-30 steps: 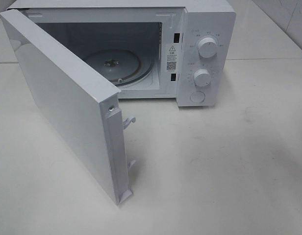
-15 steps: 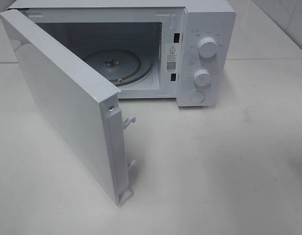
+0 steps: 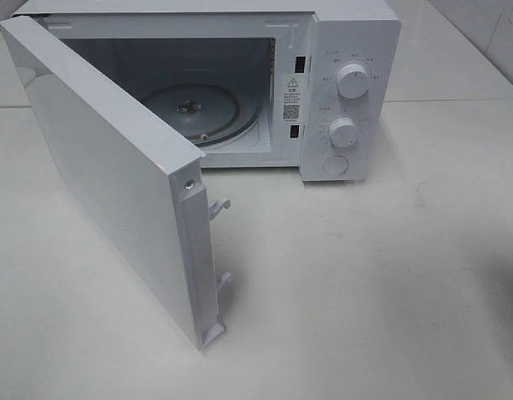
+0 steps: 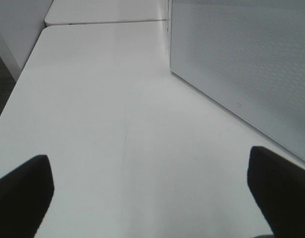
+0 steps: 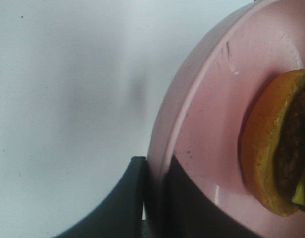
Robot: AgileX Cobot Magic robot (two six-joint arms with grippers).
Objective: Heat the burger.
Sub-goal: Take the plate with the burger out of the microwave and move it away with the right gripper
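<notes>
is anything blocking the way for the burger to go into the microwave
Nothing visible does. The microwave door stands wide open and its turntable is bare. The right claw grips the pink plate carrying the burger.

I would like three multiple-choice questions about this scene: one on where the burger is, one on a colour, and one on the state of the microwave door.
1. Where is the burger?
A. On the plate
B. On the turntable
C. Bare on the table

2. What colour is the plate?
A. White
B. Pink
C. Blue

3. How does the microwave door stand?
A. Fully closed
B. Taken off and lying flat
C. Swung open

Answers:
1. A: the right wrist view shows the burger resting on the plate, whose rim the right gripper pinches.
2. B: the plate's rim and face are pink.
3. C: the door hangs out on its hinge and the cavity with the bare turntable is exposed.
</notes>
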